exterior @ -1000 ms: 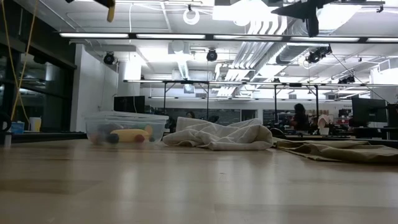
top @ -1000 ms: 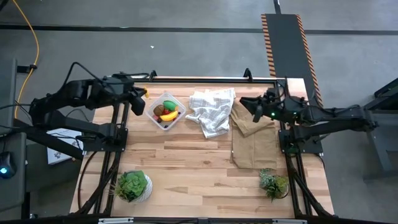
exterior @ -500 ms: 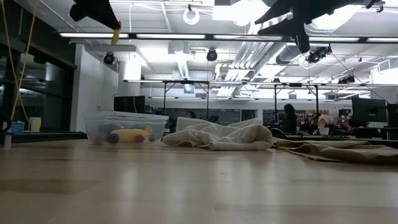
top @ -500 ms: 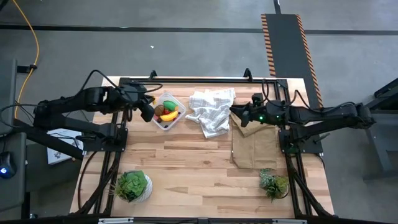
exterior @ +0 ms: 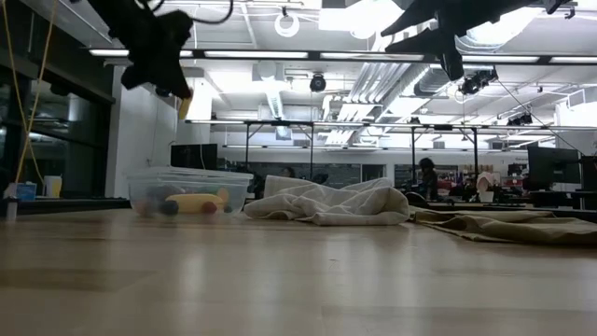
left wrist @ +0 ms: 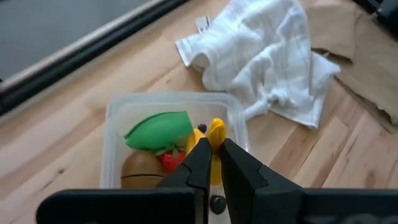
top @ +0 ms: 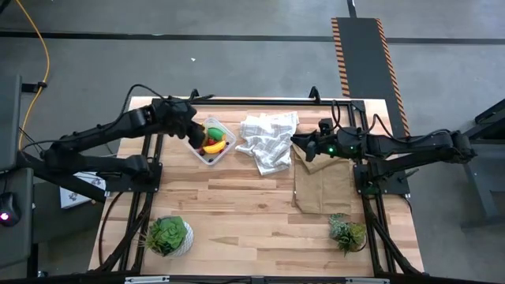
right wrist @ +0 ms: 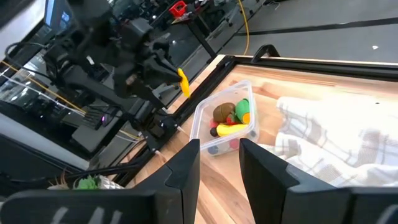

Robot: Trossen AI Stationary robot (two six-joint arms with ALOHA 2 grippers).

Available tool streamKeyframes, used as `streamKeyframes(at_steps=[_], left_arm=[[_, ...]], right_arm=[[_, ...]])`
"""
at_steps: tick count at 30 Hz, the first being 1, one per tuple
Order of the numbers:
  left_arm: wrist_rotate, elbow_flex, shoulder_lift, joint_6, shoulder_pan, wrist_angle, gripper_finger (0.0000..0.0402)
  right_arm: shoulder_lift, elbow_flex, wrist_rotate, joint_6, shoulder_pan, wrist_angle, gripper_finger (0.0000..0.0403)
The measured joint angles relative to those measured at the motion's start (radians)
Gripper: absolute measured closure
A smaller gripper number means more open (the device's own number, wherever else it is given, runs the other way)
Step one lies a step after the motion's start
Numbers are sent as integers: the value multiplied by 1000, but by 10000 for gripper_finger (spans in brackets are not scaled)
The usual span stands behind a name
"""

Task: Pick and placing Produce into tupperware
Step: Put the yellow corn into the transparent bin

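I have the left tool (left wrist: 214, 146) clenched on a yellow piece (left wrist: 216, 132), held above the tupperware (top: 211, 140) so a release should drop it inside. The tupperware sits far-left on the bench (top: 252, 205), beside the cloth (top: 268, 138). It already holds a green oval (left wrist: 159, 129), a brown ball (left wrist: 139, 169), a strawberry (left wrist: 170, 158) and a banana (right wrist: 231, 129). My right tool (right wrist: 219, 163) waits released over the cloth's right edge.

Clear glossy plastic tupperware (top: 210, 142) sits on a matt, pale wooden desk (top: 252, 213) beside soft, crumpled white cloth (top: 268, 138).
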Motion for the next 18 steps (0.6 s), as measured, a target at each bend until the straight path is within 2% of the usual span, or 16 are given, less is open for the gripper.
streamKeyframes(at_steps=[3,18], left_arm=[[42,-31,36,19,8,19,382],[94,-57,298,69,6,97,382]], right_arm=[[0,0,0,-7,0,-3,300],[0,0,-8,0,0,-50,300]])
